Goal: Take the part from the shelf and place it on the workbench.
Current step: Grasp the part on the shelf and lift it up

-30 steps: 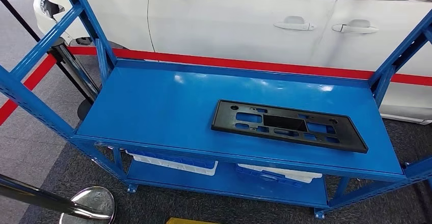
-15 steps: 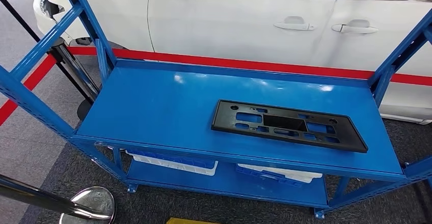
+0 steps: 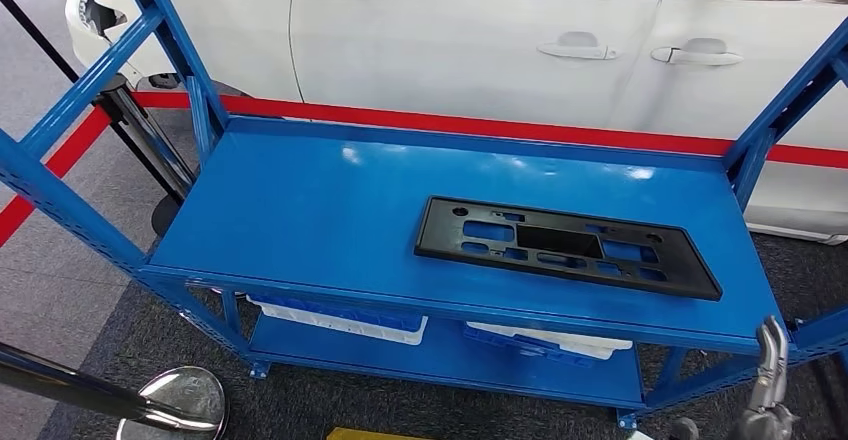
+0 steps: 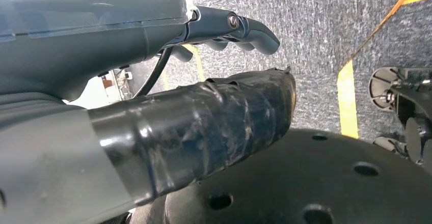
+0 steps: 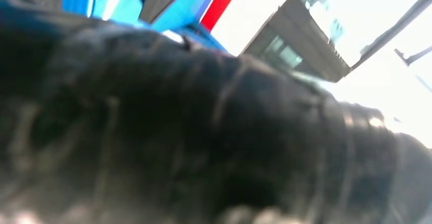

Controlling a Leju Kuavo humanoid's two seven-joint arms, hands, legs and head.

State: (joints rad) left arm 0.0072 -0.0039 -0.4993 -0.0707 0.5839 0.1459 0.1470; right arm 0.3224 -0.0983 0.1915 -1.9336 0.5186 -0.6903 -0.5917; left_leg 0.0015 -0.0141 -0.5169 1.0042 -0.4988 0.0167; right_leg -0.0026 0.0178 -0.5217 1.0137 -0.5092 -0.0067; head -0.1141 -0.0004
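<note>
A flat black rectangular part [image 3: 565, 245] with several cut-outs lies on the right half of the blue shelf's top deck [image 3: 320, 210]. My right hand [image 3: 768, 385] is at the bottom right, in front of and below the shelf's front edge, fingers pointing up and holding nothing; it is apart from the part. The right wrist view is blurred, with that hand's dark thumb [image 5: 204, 142] close up and a strip of blue shelf [image 5: 102, 0] behind. My left hand [image 4: 153, 81] hangs over grey carpet, its taped thumb [image 4: 204, 122] and fingers [image 4: 249, 30] apart, nothing between them.
Blue uprights [image 3: 170, 40] [image 3: 790, 90] frame the shelf at both ends. A white car [image 3: 480, 50] stands behind a red barrier belt [image 3: 500, 125]. White and blue bins [image 3: 340, 320] sit on the lower deck. A chrome stanchion base [image 3: 185, 395] stands at the lower left.
My right hand has come into the head view at the bottom right. The part and the shelf have not moved.
</note>
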